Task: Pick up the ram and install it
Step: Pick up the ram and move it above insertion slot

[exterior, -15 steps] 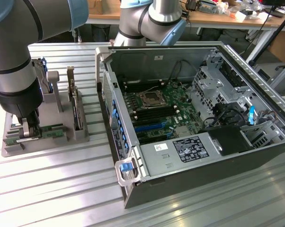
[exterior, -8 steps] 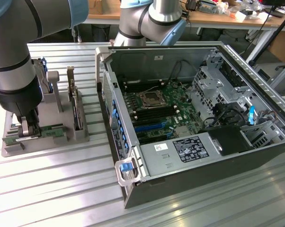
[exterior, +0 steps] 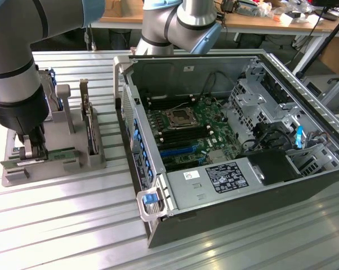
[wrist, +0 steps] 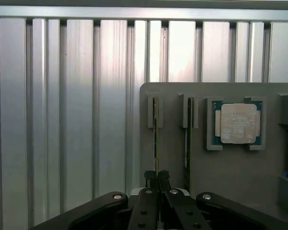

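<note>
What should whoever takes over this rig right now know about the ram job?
Tool: shut on the ram, down at the grey holder.
Things: that ram stands on edge in its holder slot; the second ram stands in the slot beside it. The open computer case sits apart, toward the exterior view's right, with its motherboard exposed.
Done: grip taken on the ram.
Left: ram not yet lifted out of the holder, not yet installed in the case.
</note>
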Motion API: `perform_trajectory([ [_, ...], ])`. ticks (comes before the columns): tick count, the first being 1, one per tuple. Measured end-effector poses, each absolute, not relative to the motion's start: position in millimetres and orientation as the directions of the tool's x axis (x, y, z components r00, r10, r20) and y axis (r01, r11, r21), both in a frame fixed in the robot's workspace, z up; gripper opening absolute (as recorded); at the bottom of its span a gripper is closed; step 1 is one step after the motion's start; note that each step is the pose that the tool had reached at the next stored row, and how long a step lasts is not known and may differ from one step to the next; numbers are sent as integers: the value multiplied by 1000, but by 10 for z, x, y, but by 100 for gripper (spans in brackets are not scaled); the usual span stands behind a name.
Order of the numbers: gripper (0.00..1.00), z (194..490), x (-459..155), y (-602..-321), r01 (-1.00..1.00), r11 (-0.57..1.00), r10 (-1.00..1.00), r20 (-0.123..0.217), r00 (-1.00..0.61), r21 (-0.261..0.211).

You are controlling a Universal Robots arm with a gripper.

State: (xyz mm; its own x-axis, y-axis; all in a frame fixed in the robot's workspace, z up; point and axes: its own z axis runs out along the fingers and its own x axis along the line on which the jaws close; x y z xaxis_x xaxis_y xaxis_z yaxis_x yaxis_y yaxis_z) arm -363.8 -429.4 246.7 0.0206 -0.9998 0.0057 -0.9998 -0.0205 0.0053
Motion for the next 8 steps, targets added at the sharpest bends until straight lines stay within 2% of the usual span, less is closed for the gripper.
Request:
perform_trajectory([
  [8,12,2565,-3638,-4294,-1000,-21,-1000,6,21,5],
])
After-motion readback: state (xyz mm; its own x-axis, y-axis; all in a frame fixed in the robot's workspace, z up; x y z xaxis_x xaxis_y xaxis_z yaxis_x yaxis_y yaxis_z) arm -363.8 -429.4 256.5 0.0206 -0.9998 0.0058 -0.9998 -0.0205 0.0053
